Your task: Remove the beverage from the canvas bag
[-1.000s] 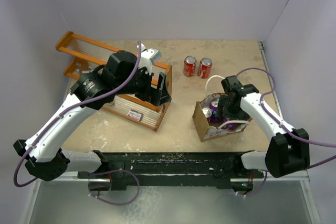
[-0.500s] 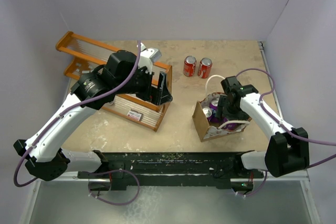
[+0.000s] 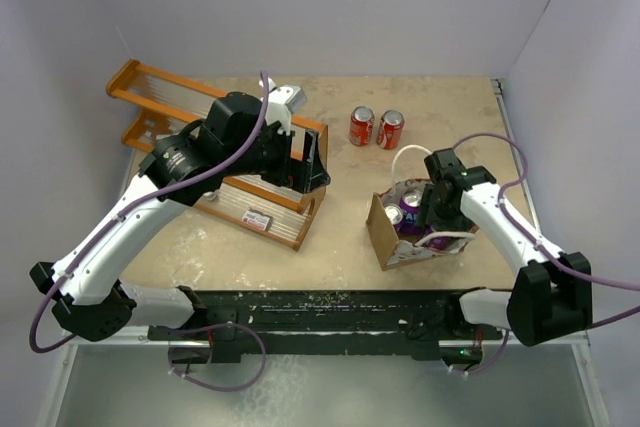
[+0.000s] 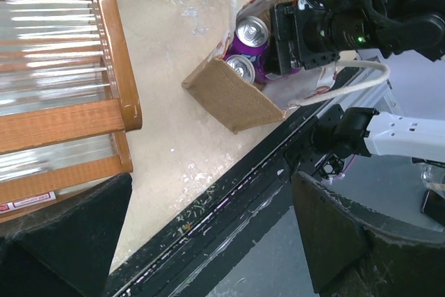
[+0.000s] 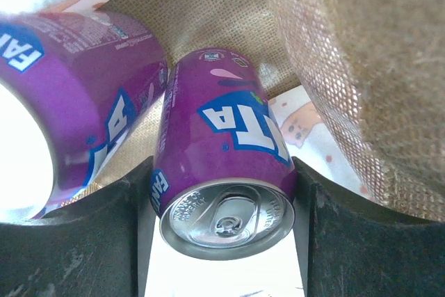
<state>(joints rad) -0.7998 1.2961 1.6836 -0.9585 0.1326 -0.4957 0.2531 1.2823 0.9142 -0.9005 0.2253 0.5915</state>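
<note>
Small boxy tan-brown canvas bag is standing upright on the beige table, right of centre, mouth facing up. Its white loop handles are hanging outward, one over the far side and one over the near side.

Right gripper is reaching down into the bag mouth. It is clenching a purple soda can, with a finger pressing on each side of the can body. The can is sitting inside the bag with its silver top facing the wrist camera. A second purple can is leaning just beside it, on the left in the right wrist view.

In the left wrist view, silver can tops are showing in the bag opening; cannot tell which one is the gripped can.

Left gripper is hovering over the near end of the orange wooden rack with clear slats. Its fingers are spreading wide with nothing between them, so it is released. The rack is lying well apart from the bag, to its left.

Two red soda cans are standing upright and close together on the table, beyond the bag.
</note>
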